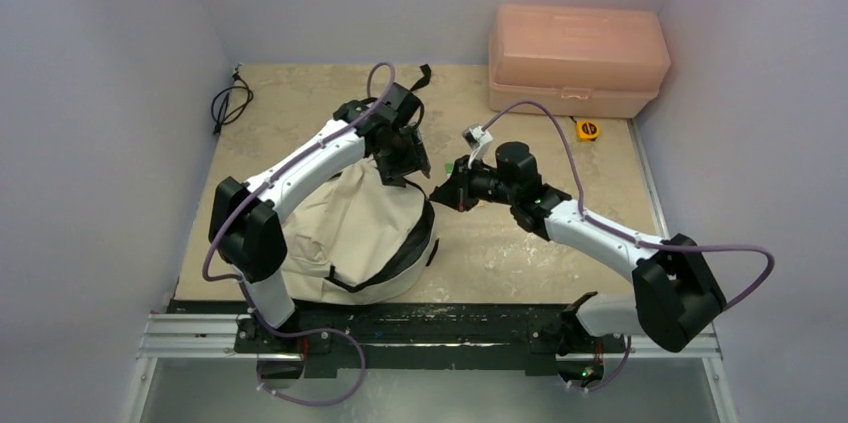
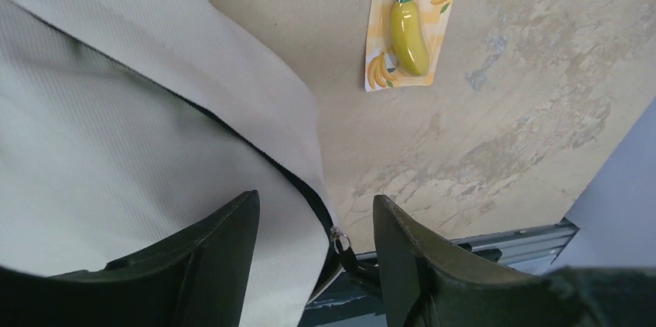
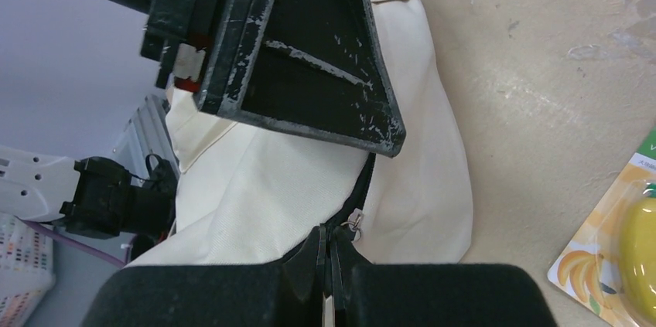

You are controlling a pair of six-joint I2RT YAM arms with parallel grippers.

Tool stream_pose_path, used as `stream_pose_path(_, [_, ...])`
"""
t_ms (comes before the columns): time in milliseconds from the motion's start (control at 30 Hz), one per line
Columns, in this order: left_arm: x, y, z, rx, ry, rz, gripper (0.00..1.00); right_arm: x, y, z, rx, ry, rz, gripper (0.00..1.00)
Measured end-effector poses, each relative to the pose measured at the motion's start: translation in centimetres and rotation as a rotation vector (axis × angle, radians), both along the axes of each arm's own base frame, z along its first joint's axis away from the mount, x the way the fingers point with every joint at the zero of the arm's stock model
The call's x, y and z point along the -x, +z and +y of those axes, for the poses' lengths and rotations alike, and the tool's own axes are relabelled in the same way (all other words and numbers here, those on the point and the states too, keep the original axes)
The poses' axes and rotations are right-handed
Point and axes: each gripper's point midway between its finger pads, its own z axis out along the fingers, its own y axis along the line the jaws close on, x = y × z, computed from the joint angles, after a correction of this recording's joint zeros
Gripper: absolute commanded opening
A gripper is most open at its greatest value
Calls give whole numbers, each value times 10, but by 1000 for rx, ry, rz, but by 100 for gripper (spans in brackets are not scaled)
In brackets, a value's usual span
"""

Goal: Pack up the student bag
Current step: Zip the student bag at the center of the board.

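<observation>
Bag [image 1: 340, 228] slumped on near-left part of desk [image 1: 520, 253], under left arm, close to the arm bases. Cream cloth, black zipper line across upper face.

Left tool [image 2: 316, 199] open above bag's edge, nothing gripped. Zipper line and pull [image 2: 340, 243] directly below the gap, untouched as far as visible.

Right tool [image 3: 331, 234] shut, tips down at zipper line just beside pull. Cloth pinched or not: cannot tell from wrist view.

Banana packet [image 2: 408, 25] flat on bare desk beside bag, apart from it, in neither tool.

Pink box [image 1: 575, 58] at far right corner, lid down. Yellow tape measure [image 1: 588, 128] just in front of it. Black cable [image 1: 228, 103] at far left. None touched.

Progress, as judgement: early to middle.
- Part of zipper thin and closed-looking, pull at its end.
- Mouth of bag partly open, a wide dark gap along its near-right side.
- Contents hidden, so nothing confirmed packed.
- Packet out on desk, likely waiting to go in.

Left to do, probably: open the mouth further, hold it wide, load packet, zip shut. Both tools gathered at pull, so zipper work the likely step in hand. Opening or closing: cannot say which.
</observation>
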Motion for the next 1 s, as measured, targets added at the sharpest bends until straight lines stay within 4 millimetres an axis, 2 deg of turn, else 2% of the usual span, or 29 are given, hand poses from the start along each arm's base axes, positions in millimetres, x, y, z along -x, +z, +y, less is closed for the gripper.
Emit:
stream_pose_path(100, [6,4,-2,-28,45,19,55,1,-1,-1,9,3,-7,0])
stream_pose_path(267, [9,-3,-1,-45,90,58,54,2,-1,-3,27,15,-28,0])
stream_pose_path(400, [5,-8,-14,12,37,43,57,3,-2,-3,39,29,-51,0])
stream_pose_path(500, [8,-21,-23,78,-21,16,61,4,-3,-1,44,40,-63,0])
stream_pose_path(567, [14,-30,-24,93,-53,22,57,5,-3,-1,48,45,-69,0])
stream_pose_path(667, [12,-29,-27,100,-92,1,52,6,-3,0,50,51,-76,0])
stream_pose_path(733, [10,-28,-27,97,-116,-17,46,6,-2,0,51,55,-82,0])
stream_pose_path(833, [9,-31,-27,87,-141,-26,28,7,-1,1,52,61,-91,0])
stream_pose_path(900, [8,-36,-27,76,-168,-31,2,8,-2,1,57,65,-92,0])
stream_pose_path(1000, [7,-39,-28,72,-179,-34,0,9,-3,-1,67,60,-94,0])
